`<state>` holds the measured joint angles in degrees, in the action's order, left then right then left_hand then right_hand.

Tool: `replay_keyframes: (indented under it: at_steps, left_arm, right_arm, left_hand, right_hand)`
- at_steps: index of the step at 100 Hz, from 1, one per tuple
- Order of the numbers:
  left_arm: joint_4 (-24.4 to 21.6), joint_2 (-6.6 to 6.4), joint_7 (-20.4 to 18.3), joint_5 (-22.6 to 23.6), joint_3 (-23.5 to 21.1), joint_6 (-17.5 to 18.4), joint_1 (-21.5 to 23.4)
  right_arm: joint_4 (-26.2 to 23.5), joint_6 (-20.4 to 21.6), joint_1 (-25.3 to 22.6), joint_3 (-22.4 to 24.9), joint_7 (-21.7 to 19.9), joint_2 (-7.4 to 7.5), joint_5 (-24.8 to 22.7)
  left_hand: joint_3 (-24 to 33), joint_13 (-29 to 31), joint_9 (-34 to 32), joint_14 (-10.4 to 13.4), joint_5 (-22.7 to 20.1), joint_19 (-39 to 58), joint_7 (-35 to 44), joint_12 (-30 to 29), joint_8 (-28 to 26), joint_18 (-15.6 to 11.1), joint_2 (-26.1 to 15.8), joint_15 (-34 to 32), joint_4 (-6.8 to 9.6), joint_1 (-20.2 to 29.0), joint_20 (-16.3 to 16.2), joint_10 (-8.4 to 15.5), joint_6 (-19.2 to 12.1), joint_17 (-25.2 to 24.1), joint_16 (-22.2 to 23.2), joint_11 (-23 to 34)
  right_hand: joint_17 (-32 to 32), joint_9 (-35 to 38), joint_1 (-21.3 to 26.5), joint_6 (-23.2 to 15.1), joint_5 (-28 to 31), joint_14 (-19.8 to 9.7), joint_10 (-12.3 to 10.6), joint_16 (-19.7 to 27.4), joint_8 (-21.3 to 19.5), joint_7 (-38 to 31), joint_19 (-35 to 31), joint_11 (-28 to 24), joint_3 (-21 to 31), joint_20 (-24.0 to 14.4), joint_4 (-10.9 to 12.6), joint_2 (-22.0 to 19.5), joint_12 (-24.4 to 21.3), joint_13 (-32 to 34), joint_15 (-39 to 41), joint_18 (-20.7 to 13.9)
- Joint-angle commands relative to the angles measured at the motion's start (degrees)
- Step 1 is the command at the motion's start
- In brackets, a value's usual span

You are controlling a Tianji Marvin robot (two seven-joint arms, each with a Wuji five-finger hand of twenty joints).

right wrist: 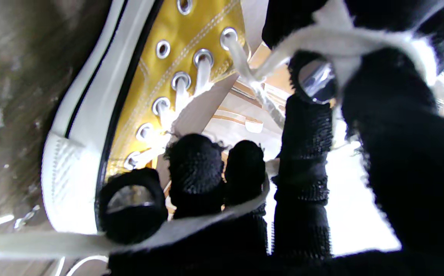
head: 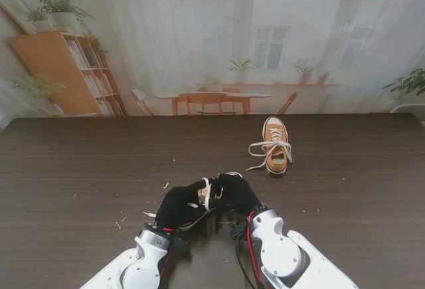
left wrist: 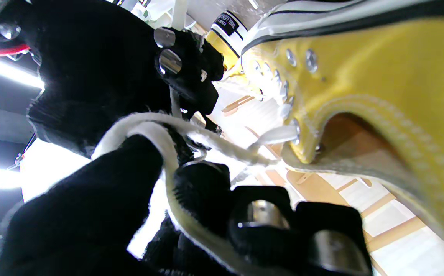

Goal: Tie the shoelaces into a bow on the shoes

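Two shoes (head: 275, 146), two robot hands (head: 180, 204) gripping laces (left wrist: 157, 126)

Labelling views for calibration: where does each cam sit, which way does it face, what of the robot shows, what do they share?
Stand: above the shoulders, facing down at the table; both forearms, left hand and right hand meet over the near shoe; far shoe beyond.
Left wrist: looks along its fingers at the near shoe, lace over them.
Right wrist: along its fingers at the eyelets.
Shared: both wrist views show the same yellow shoe and white lace.
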<state>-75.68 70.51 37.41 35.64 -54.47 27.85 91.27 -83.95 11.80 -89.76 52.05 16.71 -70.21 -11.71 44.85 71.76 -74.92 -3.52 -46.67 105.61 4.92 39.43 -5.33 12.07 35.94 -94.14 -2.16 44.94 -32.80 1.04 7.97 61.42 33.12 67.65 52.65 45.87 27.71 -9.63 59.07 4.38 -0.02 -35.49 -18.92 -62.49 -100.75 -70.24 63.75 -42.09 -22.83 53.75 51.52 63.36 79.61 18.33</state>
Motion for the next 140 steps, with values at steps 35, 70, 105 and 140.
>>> replay_keyframes:
  at_steps: [35, 70, 105, 140]
  left_arm:
    - [-0.51, 0.52, -1.6, -2.42, -0.68, 1.29, 1.17]
    - [-0.69, 0.94, -2.95, -5.54, -1.5, 2.37, 2.1]
    - [-0.78, 1.33, -4.1, -8.41, -1.99, 3.19, 2.6]
    - [0.27, 1.35, -2.15, -5.94, -1.68, 3.87, 1.85]
  right_arm:
    - [-4.05, -3.64, -1.75, 0.57, -4.58, 0.49, 2.84]
    - [-5.0, -4.07, -2.74, 0.71, -0.25, -0.53, 2.21]
    - [-6.29, -3.77, -3.74, 1.44, -1.12, -0.12, 2.36]
    - [-6.53, -1.93, -4.27, 1.67, -2.48, -0.19, 6.31]
  left_hand:
    - [-1.69, 1.2, -3.65, 2.69, -0.89, 14.09, 0.58, -0.7, -0.41, -8.18, 0.1, -0.82, -0.01, -2.59, 0.92, 0.74, -8.67, 1.05, -0.49, -0.39]
    - [-2.62, 1.22, -2.97, 1.97, -0.69, 12.78, 0.5, -0.7, -0.38, -6.57, -0.63, 0.27, -0.23, -2.93, 1.51, 0.57, -8.58, 0.87, -0.83, -1.44]
    - [-2.49, 1.22, -2.76, 1.88, -1.33, 12.41, 0.76, -0.49, -0.46, -6.0, -0.83, 0.49, -0.29, -2.77, 1.72, 0.38, -9.18, 0.78, -0.85, -1.69]
    - [-2.19, 1.23, -2.91, 1.85, -1.2, 12.54, 0.71, -0.37, -0.45, -5.85, -0.28, 0.53, -0.29, -2.6, 1.79, -0.01, -9.06, 0.82, -0.83, -1.8]
  right_hand:
    - [-16.19, -15.54, 4.19, 10.27, -9.75, 3.52, 3.15, 0.56, -18.27, -6.22, 6.98, 0.23, 6.7, -5.5, 5.35, -10.89, -5.35, -13.97, -7.75, 1.0]
    - [-14.73, -12.86, 3.08, 12.24, -7.79, 4.57, 3.76, 1.08, -17.54, -9.46, 8.2, -0.34, 12.67, -5.76, 7.6, -5.21, -8.53, -11.86, -9.56, 2.69]
    - [-14.09, -11.81, 3.32, 11.3, -6.77, 4.65, 3.75, 1.61, -16.96, -9.16, 9.09, -0.46, 12.45, -5.06, 7.97, -5.06, -9.55, -10.98, -10.28, 3.48]
    - [-19.2, -12.81, -3.99, 13.02, -7.01, 6.95, 6.51, 0.78, -8.91, 5.75, 10.89, 3.65, 2.23, -6.36, 7.71, -13.37, -7.9, -14.41, -11.11, 5.87]
